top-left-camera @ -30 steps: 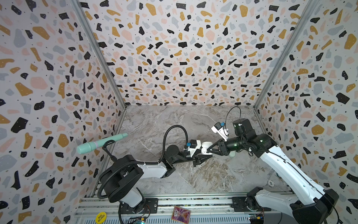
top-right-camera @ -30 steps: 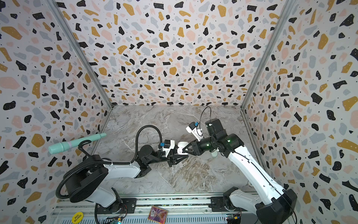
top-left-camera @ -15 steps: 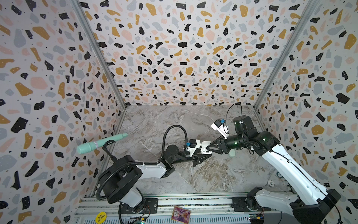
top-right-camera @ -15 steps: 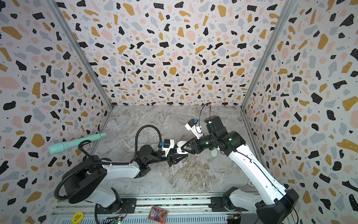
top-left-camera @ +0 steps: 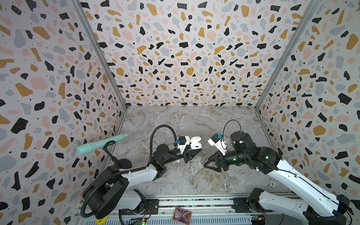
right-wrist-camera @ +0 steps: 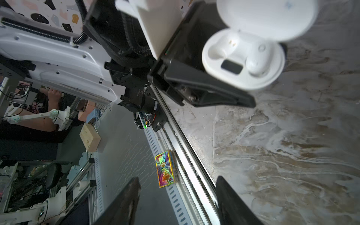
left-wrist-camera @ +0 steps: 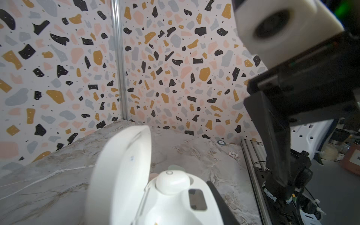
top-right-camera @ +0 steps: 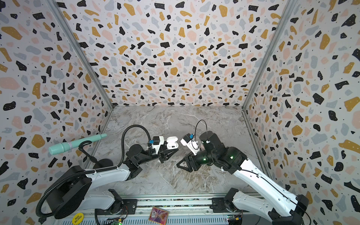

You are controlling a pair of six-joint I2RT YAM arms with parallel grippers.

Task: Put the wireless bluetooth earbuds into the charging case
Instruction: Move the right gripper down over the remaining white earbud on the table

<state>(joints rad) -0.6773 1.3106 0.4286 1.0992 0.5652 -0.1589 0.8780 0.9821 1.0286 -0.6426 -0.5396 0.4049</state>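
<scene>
My left gripper (top-left-camera: 191,153) is shut on the white charging case (top-left-camera: 195,143), holding it above the table with its lid (left-wrist-camera: 120,175) swung open. One white earbud (right-wrist-camera: 257,64) sits in a socket of the case (right-wrist-camera: 243,62); it also shows in the left wrist view as a rounded bud (left-wrist-camera: 172,182). The other socket (right-wrist-camera: 220,50) is empty. My right gripper (top-left-camera: 205,165) hangs to the right of the case, apart from it, open, with nothing between its fingers (right-wrist-camera: 134,187). A pale mint shape (left-wrist-camera: 175,167) lies just beyond the case, mostly hidden.
A mint microphone (top-left-camera: 101,144) on a stand juts in from the left wall. A poker chip (top-left-camera: 272,183) lies near the right arm's base, and a yellow button sits by the rail. A colourful card pack (top-left-camera: 182,214) rests on the front rail. Patterned walls enclose three sides.
My right gripper has drawn back toward the front, away from the case, and its jaws have widened. The left gripper and the case have moved to the left.
</scene>
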